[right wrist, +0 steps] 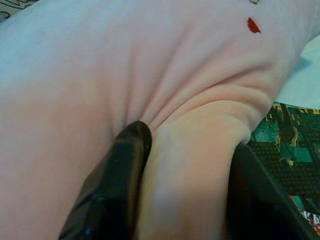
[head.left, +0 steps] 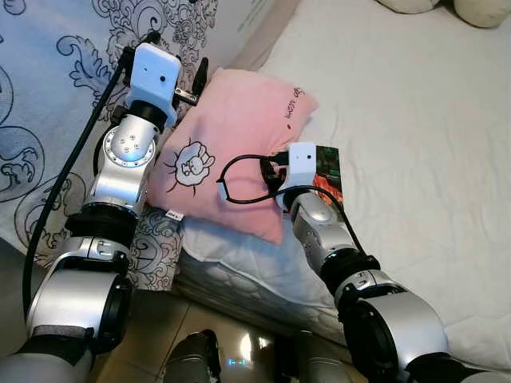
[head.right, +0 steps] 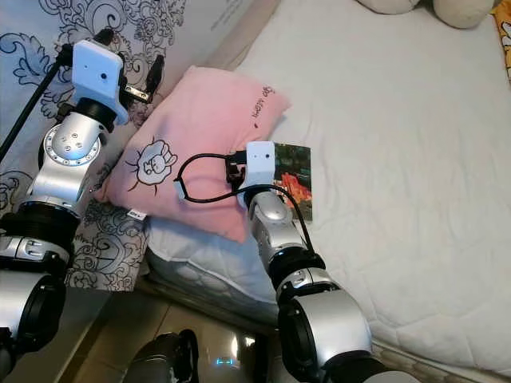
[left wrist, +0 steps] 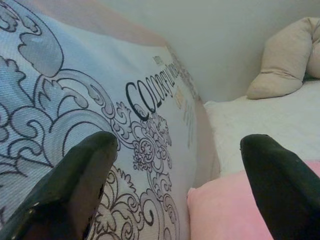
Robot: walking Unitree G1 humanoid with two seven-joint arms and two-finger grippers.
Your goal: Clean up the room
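Observation:
A pink pillow [head.left: 239, 128] with a black cartoon drawing lies at the near left corner of the white bed [head.left: 415, 159]. My right gripper [right wrist: 187, 175] is shut on a bunched fold of the pillow's near right edge, pink cloth squeezed between the two black fingers [right wrist: 120, 180]. My left gripper [head.left: 196, 84] is open at the pillow's far left corner, beside the patterned bedding [left wrist: 100, 100]; mostly the bedding, with the pillow's pink corner [left wrist: 225, 210], shows between its fingers. A colourful picture card or book [head.left: 329, 169] lies on the bed just right of my right wrist.
A blue-and-white patterned bedding pack [head.left: 48, 96] stands upright along the bed's left side. Beige cushions [head.left: 479, 9] rest at the far end of the bed. Tiled floor [head.left: 184, 319] shows below the mattress edge near my body.

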